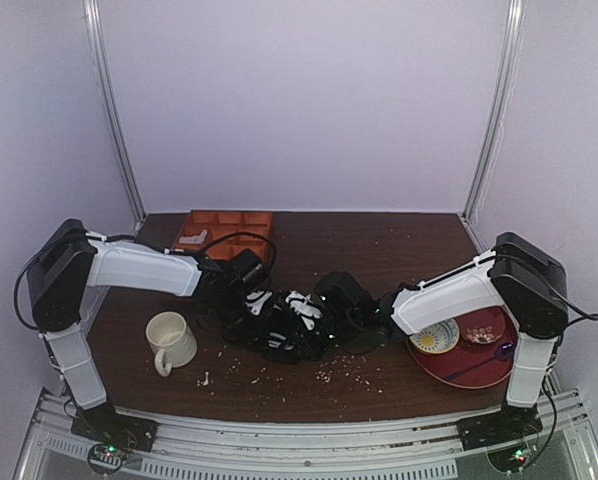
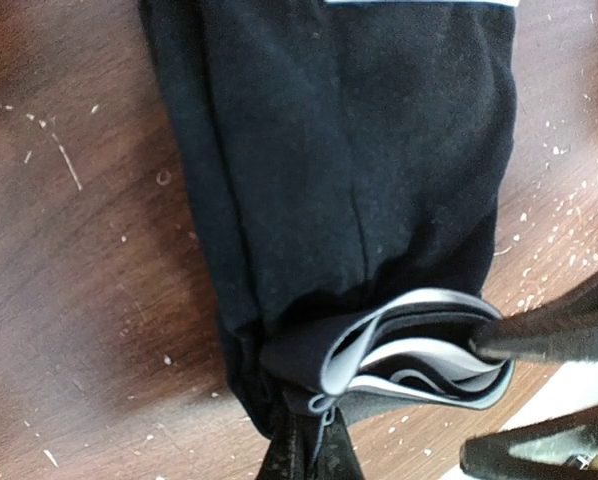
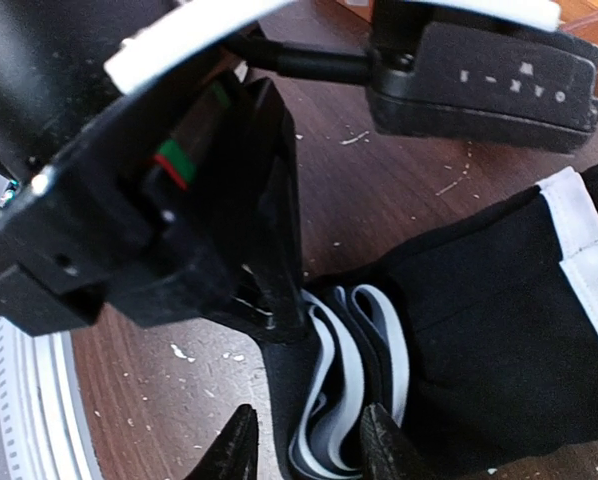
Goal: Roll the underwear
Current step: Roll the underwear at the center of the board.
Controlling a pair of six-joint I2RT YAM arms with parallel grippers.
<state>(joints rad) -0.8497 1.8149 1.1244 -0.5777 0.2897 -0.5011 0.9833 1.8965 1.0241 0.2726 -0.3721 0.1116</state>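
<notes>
Item: underwear (image 1: 284,325), black with white edging, laid mid-bench (image 1: 379,245) between the two arms, a mug (image 1: 169,340) to its left and a red plate (image 1: 479,370) to its right.

Step in hand, as judged: the near end is being turned into a roll. The white-edged layers (image 2: 409,360) are seen curled at one end of the flat black panel. To be done well, the curl should be kept tight and square to the panel, with both ends advanced evenly and the fabric pressed to the bench so no layer slips out.

Left pincer (image 2: 309,450): closed on the fabric at the curl's edge.

Right pincer (image 3: 304,440): part open, fingers straddling the folded white bands; a firm grip is not shown.
</notes>
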